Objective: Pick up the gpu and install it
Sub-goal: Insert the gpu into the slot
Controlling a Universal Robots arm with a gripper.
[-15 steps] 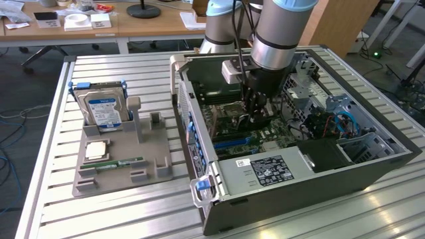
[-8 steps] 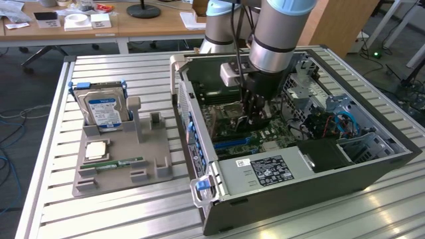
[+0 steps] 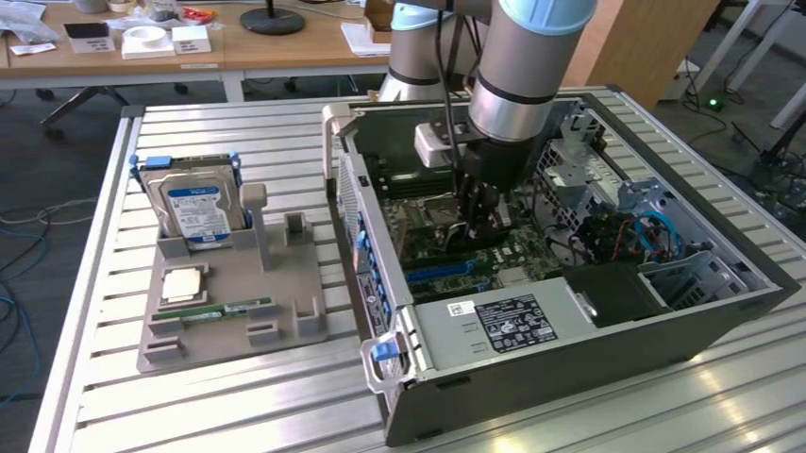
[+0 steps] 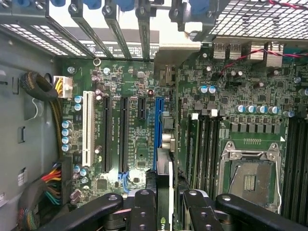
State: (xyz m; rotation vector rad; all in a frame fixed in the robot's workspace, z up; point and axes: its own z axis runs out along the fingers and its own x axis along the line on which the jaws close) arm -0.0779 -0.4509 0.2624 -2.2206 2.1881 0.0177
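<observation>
One gpu: it is seen edge-on between the two fingers, inside the open computer case, hanging over the motherboard just beside the blue expansion slot.
Pincer: clenched on the gpu, with one finger on each face of the card.
Seating: not yet done, judging by the blue slot showing bare along most of its length.
Risk, alignment: the card's edge looks slightly off the blue slot's line. A push from here may land it on the slot's wall or on the board.
Risk, wrong slot: two black slots lie parallel nearby, so a sideways drift could bring the card down between slots.
Risk, bracket: the metal end has to pass the rear slot-cover bars. If it catches there, the card would tilt.
Risk, grip: the card is thin and flat, so it may slide between the fingers under pressing force.
Neighbours: the memory slots lie close on the other side.
Desk: carries the case and a grey parts holder with a hard drive.
</observation>
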